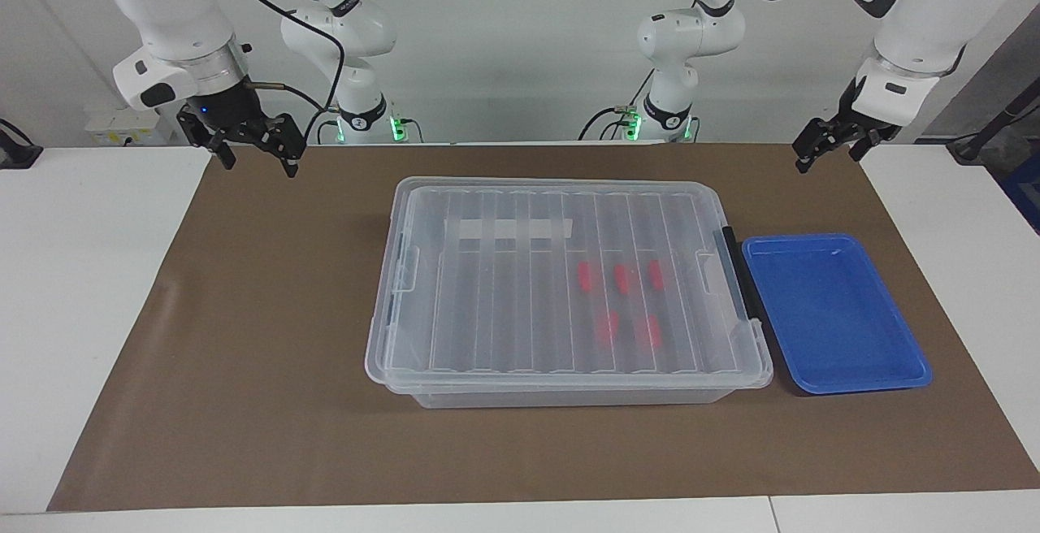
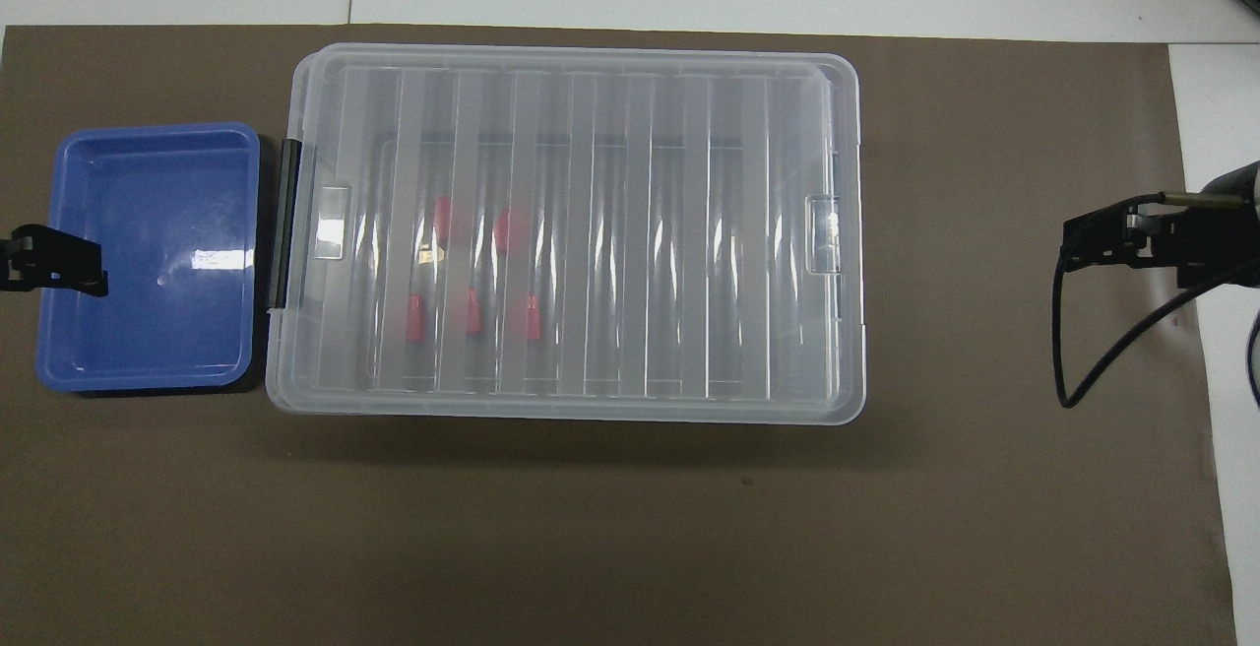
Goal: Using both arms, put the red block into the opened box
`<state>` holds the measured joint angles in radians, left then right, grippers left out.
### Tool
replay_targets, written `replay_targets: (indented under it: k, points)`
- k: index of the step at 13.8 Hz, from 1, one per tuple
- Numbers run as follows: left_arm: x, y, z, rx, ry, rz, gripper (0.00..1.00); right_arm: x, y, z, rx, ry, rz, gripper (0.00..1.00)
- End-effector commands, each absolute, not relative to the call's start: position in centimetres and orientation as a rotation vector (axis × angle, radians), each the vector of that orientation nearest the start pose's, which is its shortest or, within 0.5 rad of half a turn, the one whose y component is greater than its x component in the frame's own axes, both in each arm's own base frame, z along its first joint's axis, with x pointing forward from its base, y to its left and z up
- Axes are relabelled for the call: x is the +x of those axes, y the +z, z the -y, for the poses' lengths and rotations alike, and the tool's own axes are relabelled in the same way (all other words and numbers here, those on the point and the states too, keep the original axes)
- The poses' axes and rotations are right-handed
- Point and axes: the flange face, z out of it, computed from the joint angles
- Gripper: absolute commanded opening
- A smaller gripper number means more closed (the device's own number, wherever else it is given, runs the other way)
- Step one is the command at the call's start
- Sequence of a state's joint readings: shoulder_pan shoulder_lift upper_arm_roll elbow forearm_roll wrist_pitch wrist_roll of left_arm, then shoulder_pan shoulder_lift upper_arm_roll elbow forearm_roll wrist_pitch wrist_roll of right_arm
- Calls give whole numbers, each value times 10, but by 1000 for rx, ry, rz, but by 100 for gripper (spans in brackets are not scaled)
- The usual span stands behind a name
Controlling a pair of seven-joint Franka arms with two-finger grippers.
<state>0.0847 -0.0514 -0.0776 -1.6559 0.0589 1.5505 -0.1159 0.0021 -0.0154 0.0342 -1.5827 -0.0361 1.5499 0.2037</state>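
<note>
The box is a large clear bin in the middle of the brown mat, and its ribbed lid lies flat on it. Several red blocks show through the lid, inside the box toward the left arm's end. My right gripper hangs open and empty above the mat at the right arm's end, well apart from the box. At the left arm's end, my left gripper waits raised, open and empty.
A blue tray with nothing in it lies beside the box's black latch at the left arm's end. White light glints on the lid. White tabletop borders the brown mat.
</note>
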Motion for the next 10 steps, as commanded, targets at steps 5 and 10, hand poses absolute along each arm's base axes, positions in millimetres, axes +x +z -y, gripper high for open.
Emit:
replay_targets:
  k: [5, 10]
  points:
    - [529, 612, -11, -3079, 94, 185, 100, 540, 626, -14, -3163, 28, -173, 100]
    - [529, 612, -11, -3079, 94, 185, 100, 540, 627, -14, -3159, 22, -168, 100]
